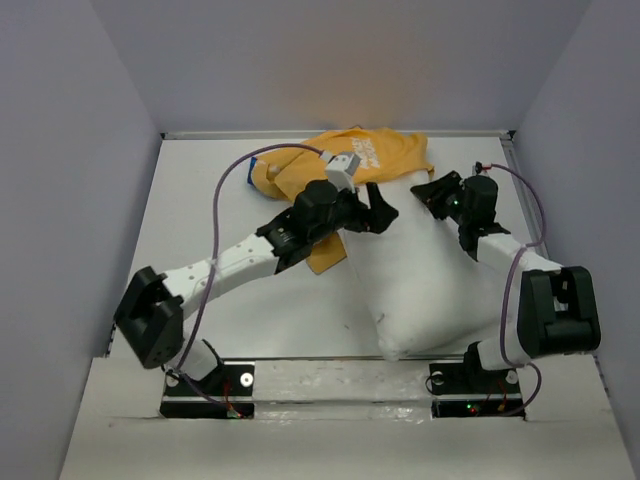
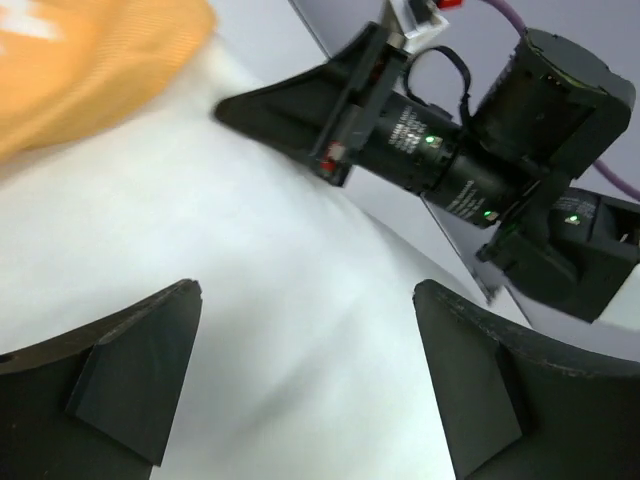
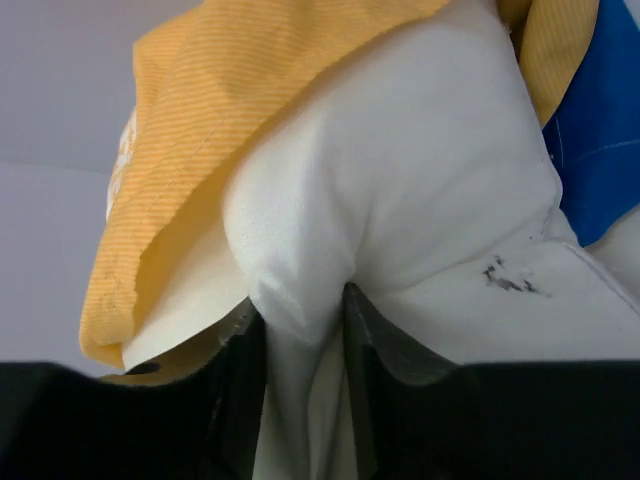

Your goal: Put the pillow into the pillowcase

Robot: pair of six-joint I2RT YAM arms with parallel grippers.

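Inspected a white counter [image 1: 190, 210] boxed in by plain pale-grey walls [image 1: 60, 150] at left, back and right, under soft even light. Noted at far left the left arm [image 1: 240, 260], black joint low by the near edge, white link angled up and rightward across the counter, purple cable [image 1: 214, 235] looped above it. Found the pillowcase [image 1: 385, 152] bunched against the back wall, yellow-orange side up with white lettering, a blue patch at its left edge, one yellow flap trailing under the left wrist. Recorded the left claw [image 1: 378, 215] released, fingers spread wide over the pillow [image 1: 430, 285], gripping nothing; contact with the fabric not determinable. Located that pillow right of centre, plump and white, lying from the near edge up to the pillowcase, far end tucked under the yellow cloth, most of its length uncovered. Confirmed the right claw [image 1: 432, 193] clenched on a pinched fold of the pillow close to the pillowcase mouth, small dark smudge [image 3: 510, 277] beside the grasp. Logged the right arm [image 1: 555, 310] at far right, bent over the pillow's right edge, second purple cable [image 1: 539, 213] arched alongside.
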